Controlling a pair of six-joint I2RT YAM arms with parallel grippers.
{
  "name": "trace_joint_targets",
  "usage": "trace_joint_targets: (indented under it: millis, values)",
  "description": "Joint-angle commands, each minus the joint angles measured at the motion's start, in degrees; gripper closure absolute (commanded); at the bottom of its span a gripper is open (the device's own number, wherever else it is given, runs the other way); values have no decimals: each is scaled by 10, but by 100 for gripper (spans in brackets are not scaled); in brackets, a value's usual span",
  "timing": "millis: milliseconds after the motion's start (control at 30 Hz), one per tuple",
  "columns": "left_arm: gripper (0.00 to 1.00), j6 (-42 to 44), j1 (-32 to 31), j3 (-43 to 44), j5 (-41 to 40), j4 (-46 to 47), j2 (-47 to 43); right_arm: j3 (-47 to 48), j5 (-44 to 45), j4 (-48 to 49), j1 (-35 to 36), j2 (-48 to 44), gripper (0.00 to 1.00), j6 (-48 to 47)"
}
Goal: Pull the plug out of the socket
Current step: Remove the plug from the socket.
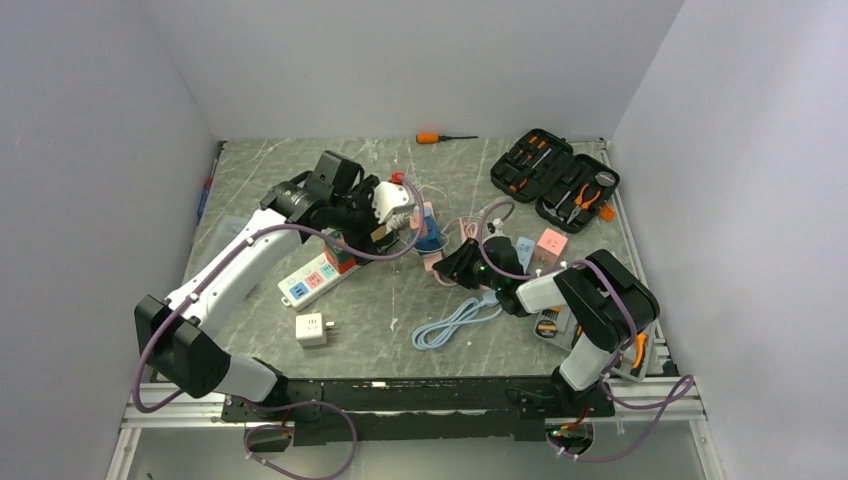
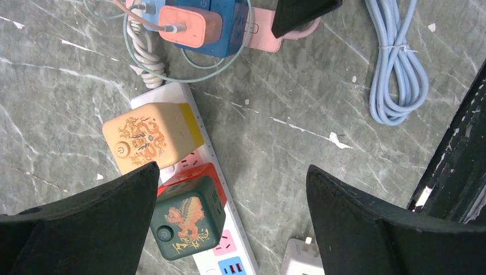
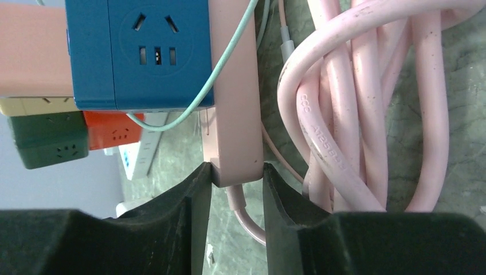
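While the right hand (image 3: pixel 236 172) clamps the pink strip (image 3: pixel 235 114) | left hand (image 2: pixel 232 169) spread wide | pink cable (image 3: pixel 367 86) print perhaps "CCC"

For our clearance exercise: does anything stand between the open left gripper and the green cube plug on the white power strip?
Nothing visible does. The left gripper hangs open above the green cube plug on the white power strip; no cable or other object crosses the gap.

A grey marbled tabletop (image 1: pixel 380 300) holds an orange-handled screwdriver (image 1: pixel 440 138) top centre, an open black tool case (image 1: pixel 555 180) upper right, a white power strip (image 1: pixel 312 280) centre-left and a pink power strip (image 3: pixel 238 132) mid-frame.
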Motion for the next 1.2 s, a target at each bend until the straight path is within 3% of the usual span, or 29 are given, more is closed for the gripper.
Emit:
trace_joint_targets:
  millis: [0,67,167,400,600,800,1000,1167]
  values:
    - [1,8,-1,-17,-1,22,-25,-1,-27,55,-16,-18,92,42]
    - [0,12,-1,-29,5,34,-28,8,-27,39,-17,-35,100,32]
    - [1,36,-10,-11,11,26,-13,18,-7,-4,-10,-70,100,-3]
    - [1,131,-57,148,17,-56,74,42,85,-112,9,-174,100,-106]
    - [1,160,-97,230,25,-68,164,77,170,-187,59,-183,100,-204]
    - [1,185,-101,244,14,-75,254,44,202,-180,84,-180,100,-219]
    - [1,178,-101,348,15,-149,373,15,211,-157,89,-191,100,-223]
    - [1,159,-101,353,-21,-133,398,13,214,-154,89,-197,100,-229]
